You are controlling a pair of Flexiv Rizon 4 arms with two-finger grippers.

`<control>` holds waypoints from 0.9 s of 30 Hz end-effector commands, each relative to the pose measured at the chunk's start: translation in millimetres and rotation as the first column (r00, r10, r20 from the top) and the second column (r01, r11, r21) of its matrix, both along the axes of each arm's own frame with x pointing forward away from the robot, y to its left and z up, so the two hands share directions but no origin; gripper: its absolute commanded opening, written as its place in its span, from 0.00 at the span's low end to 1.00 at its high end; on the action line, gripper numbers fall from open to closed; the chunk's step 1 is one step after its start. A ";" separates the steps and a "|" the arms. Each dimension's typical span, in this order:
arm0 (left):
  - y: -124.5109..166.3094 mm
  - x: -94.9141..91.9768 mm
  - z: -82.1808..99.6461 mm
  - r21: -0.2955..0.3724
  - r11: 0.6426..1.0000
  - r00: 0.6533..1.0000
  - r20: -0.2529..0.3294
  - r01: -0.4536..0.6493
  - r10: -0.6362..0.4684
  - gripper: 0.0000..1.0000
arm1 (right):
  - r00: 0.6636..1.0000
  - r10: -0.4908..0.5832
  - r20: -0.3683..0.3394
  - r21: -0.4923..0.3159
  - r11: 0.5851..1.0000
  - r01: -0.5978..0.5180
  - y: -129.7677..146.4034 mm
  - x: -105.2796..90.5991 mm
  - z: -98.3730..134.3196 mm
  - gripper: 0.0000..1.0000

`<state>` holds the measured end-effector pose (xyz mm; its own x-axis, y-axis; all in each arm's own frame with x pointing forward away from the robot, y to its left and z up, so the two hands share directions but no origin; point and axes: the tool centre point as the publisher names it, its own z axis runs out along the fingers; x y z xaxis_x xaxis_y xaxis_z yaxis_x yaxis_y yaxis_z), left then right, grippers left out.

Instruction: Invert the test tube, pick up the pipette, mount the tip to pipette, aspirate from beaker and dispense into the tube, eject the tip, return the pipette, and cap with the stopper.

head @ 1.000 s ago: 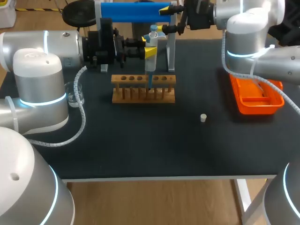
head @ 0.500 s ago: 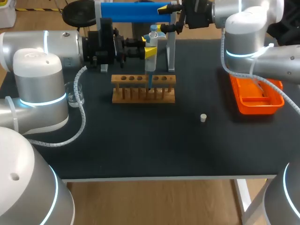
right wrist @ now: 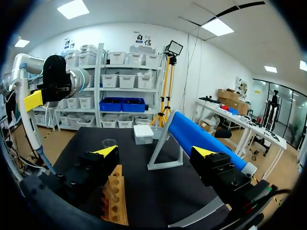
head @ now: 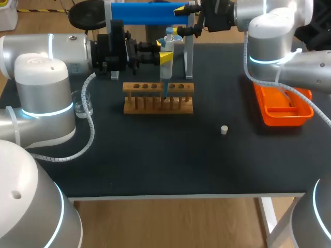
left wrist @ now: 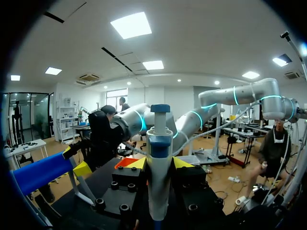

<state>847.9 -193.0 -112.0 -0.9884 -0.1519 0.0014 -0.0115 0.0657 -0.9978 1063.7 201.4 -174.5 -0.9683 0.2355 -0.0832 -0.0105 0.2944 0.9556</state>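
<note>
At the back of the black table (head: 155, 165), the left gripper (head: 164, 51) is clamped on a white pipette with a blue cap (left wrist: 159, 143), its yellow tips pressing the body from both sides. The pipette stands upright, and its thin blue tip (head: 165, 92) points down into a hole near the middle of the wooden test tube rack (head: 181, 106). The tube itself cannot be made out there.

Behind the rack stands a blue bar on a grey metal frame (head: 145, 11). The right gripper (right wrist: 156, 152) hangs at the bar's right end with its fingers spread wide and holding nothing. In the right wrist view the rack lies ahead of it, nearer one finger, and the blue bar runs just beside the other.

A small white stopper (head: 224, 129) lies alone on the table, to the right of the rack and nearer the front. A clear glass beaker (head: 83, 105) stands to the left of the rack, close to the left arm. An orange plastic tray (head: 282, 116) sits at the right side of the table.
</note>
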 end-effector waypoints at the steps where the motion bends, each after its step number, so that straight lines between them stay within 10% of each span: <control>1: 0.3 -0.1 0.1 -0.001 1.000 1.000 0.000 0.000 0.000 0.00 | 1.000 0.001 -0.001 -0.002 1.000 -0.001 -1.0 -0.1 0.8 1.00; 16: 0.3 -0.1 0.1 -0.001 1.000 1.000 0.000 0.000 0.000 0.00 | 1.000 0.001 -0.001 -0.002 1.000 -0.001 -1.0 -0.1 0.8 1.00; 27: 74.9 26.2 -2.8 0.053 0.977 0.978 -0.011 -0.206 0.206 0.00 | 1.000 0.001 -0.001 -0.002 1.000 -0.001 -1.0 -0.1 0.8 1.00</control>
